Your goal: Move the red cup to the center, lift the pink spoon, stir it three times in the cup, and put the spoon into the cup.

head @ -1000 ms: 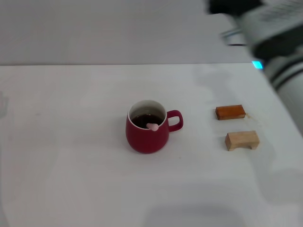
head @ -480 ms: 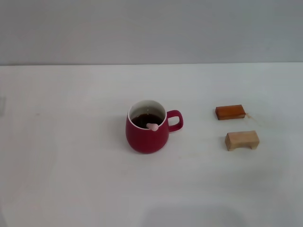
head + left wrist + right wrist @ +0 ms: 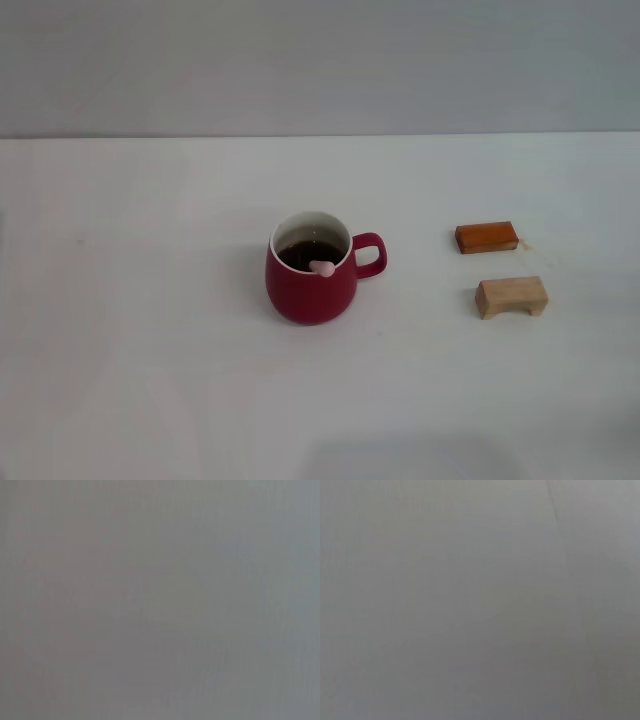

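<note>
The red cup [image 3: 312, 279] stands upright near the middle of the white tabletop [image 3: 150, 350], its loop handle pointing right. Dark liquid fills its white inside. The pink spoon [image 3: 322, 267] stands in the cup, and only the pale pink end of its handle shows, leaning on the near rim. Neither gripper nor arm shows in the head view. Both wrist views show only a plain grey surface.
An orange-brown block [image 3: 487, 237] lies to the right of the cup. A light wooden block [image 3: 511, 297] sits just in front of it. A grey wall rises behind the table's far edge.
The right arm, seen at the upper right one second ago, has left the head view. The cup, the spoon and the blocks have not moved.
</note>
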### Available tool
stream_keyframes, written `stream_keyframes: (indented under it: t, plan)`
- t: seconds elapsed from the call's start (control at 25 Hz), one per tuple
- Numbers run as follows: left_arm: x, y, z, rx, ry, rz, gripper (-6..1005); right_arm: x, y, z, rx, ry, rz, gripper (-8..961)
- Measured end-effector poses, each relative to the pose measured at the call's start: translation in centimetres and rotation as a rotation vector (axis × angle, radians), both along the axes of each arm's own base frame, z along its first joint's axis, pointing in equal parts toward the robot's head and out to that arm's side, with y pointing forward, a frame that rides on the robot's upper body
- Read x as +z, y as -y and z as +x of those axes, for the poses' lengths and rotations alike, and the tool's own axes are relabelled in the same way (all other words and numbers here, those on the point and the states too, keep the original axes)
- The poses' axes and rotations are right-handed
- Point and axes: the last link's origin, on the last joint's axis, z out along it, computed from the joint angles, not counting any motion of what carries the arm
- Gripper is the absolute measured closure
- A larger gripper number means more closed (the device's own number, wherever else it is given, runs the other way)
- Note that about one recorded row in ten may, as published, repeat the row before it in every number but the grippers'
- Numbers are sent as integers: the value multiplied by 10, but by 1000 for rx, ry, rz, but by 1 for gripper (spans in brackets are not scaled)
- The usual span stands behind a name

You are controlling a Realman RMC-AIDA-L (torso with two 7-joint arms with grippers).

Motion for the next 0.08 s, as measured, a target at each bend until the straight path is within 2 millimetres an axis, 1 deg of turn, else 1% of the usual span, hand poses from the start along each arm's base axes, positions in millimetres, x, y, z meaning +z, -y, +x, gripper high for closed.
stream_keyframes:
  t: [0.08]
  plan:
    - [-1,2,-2,7,-2,-3,153,3,2,6,-25,12,-3,624]
